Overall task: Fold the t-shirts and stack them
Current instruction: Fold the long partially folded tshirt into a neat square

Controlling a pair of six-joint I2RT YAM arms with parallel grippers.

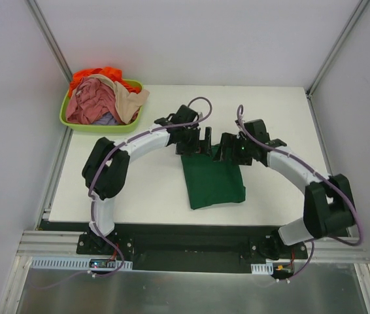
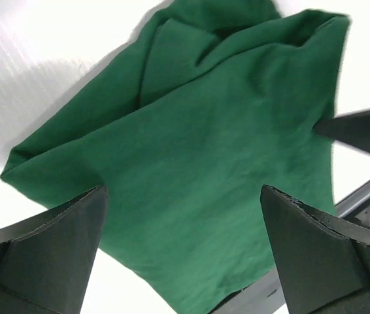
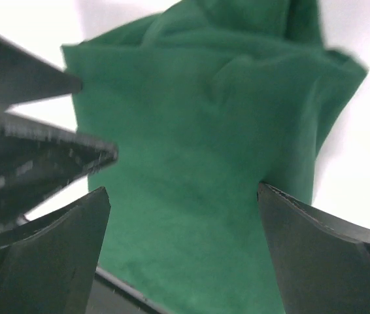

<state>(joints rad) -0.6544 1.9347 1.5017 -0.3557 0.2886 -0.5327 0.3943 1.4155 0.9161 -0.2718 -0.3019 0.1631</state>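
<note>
Left gripper [image 2: 184, 196]: jaws wide apart, nothing clamped; it hangs over the far left part of the dark green t-shirt [image 1: 212, 183].
Right gripper [image 3: 182, 193]: jaws also wide apart and empty, over the far right part of the same shirt. The two sit close together (a dark tip of the other arm shows in each wrist view).
Dark green t-shirt: plain soft cloth, lying near the middle of the white table [image 1: 152, 190], folded into a rough rectangle. Its far end is bunched in loose folds; the rest is fairly smooth.
Dusty pink t-shirt [image 1: 90, 101], bright orange t-shirt [image 1: 97, 73], beige t-shirt [image 1: 131, 98], pale lavender t-shirt [image 1: 106, 120]: heaped unfolded in the lime-green tub [image 1: 66, 119] at the table's far left corner, well apart from the green one.
</note>
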